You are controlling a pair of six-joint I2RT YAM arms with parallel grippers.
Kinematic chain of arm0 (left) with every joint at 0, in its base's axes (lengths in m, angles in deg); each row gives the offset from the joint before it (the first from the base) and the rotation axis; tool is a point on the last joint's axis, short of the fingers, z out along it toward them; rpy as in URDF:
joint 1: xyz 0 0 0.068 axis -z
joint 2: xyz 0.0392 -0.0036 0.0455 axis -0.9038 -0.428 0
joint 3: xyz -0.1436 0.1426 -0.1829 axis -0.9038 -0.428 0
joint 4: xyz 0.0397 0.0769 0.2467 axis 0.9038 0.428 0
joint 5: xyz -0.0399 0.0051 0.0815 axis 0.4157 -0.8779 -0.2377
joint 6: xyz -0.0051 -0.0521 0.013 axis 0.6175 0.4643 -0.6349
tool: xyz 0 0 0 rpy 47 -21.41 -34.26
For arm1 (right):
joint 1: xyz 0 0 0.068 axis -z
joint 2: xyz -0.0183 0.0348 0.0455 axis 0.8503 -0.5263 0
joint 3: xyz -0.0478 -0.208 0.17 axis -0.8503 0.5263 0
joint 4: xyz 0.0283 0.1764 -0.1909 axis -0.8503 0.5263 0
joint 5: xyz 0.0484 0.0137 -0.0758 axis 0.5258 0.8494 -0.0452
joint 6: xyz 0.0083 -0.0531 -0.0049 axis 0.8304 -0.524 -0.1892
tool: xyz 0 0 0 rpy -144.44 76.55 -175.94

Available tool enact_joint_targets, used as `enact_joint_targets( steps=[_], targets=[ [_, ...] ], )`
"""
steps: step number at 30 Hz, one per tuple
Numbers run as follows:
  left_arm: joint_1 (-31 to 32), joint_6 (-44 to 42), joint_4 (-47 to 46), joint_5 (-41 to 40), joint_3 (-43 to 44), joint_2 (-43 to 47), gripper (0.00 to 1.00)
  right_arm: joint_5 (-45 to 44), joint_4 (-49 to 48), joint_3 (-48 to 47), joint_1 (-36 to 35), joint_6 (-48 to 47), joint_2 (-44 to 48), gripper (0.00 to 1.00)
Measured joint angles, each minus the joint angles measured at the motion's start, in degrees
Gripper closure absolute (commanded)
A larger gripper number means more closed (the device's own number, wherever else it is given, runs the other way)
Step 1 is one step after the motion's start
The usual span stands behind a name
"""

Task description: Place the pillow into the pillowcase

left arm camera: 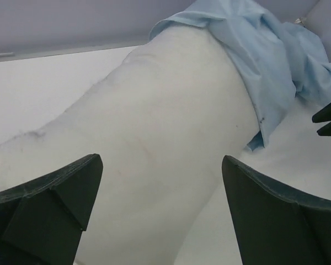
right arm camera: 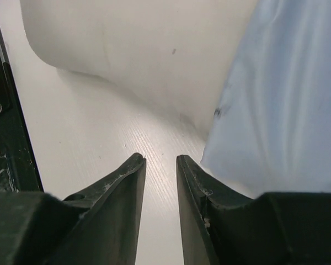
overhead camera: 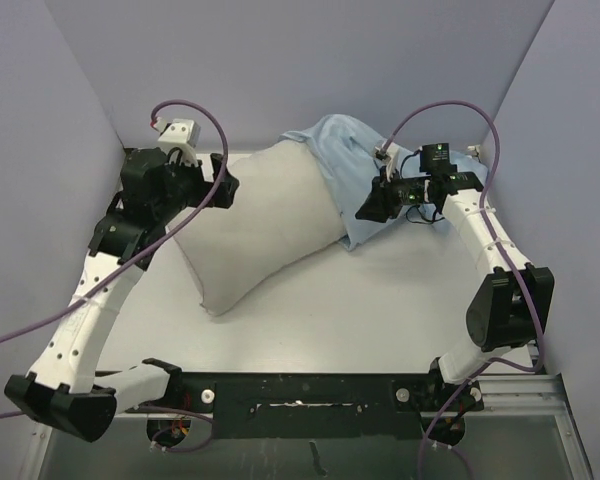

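The off-white pillow (overhead camera: 260, 225) lies slanted on the table, its far right end tucked a little way into the light blue pillowcase (overhead camera: 345, 160), which is bunched at the back. My left gripper (overhead camera: 225, 185) is wide open at the pillow's upper left edge; in the left wrist view the pillow (left arm camera: 154, 121) fills the space ahead of the gripper (left arm camera: 161, 165), with the pillowcase (left arm camera: 265, 55) beyond. My right gripper (overhead camera: 365, 210) hovers at the pillowcase's near edge. In the right wrist view it (right arm camera: 160, 159) is narrowly open and empty over bare table, the pillowcase (right arm camera: 287, 99) just right, the pillow (right arm camera: 143, 49) ahead.
The white table (overhead camera: 380, 310) is enclosed by lilac walls at the back (overhead camera: 310, 60) and both sides. A black rail (overhead camera: 310, 390) with the arm bases runs along the near edge. Purple cables loop above both wrists.
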Motion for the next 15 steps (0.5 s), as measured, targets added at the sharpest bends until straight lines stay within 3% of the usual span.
enact_joint_targets(
  steps=[7,15],
  targets=[
    [0.0,1.4,1.62,-2.78,-5.77,12.41,0.13,0.98,0.07,-0.63,0.0,0.26,-0.09,0.57],
    [0.0,5.22,1.33,-2.95,-13.99,14.45,0.07,2.12,0.09,-1.86,0.0,1.01,-0.11,0.41]
  ],
)
